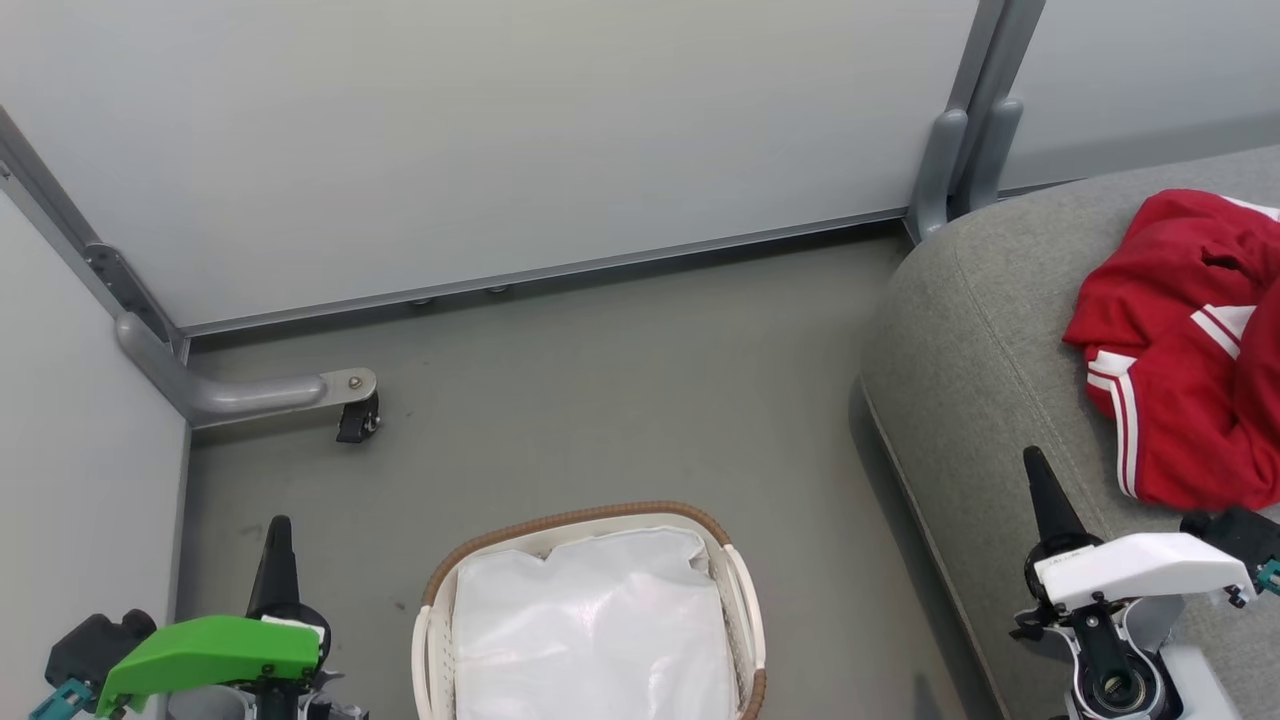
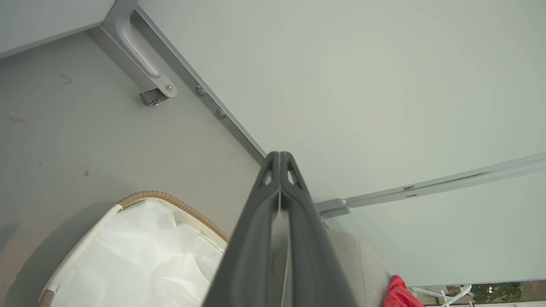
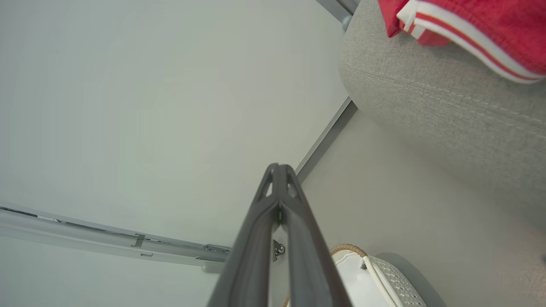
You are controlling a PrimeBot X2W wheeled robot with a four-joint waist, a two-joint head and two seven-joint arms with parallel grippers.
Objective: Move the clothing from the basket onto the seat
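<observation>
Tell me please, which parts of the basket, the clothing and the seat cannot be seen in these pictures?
- basket: head view, the bottom edge cuts off its near end; the white liner hides whatever may lie beneath.
- clothing: head view, the right edge cuts it off, so the number of garments is unclear.
- seat: head view, the right edge cuts it; left wrist view, the left gripper covers part.
</observation>
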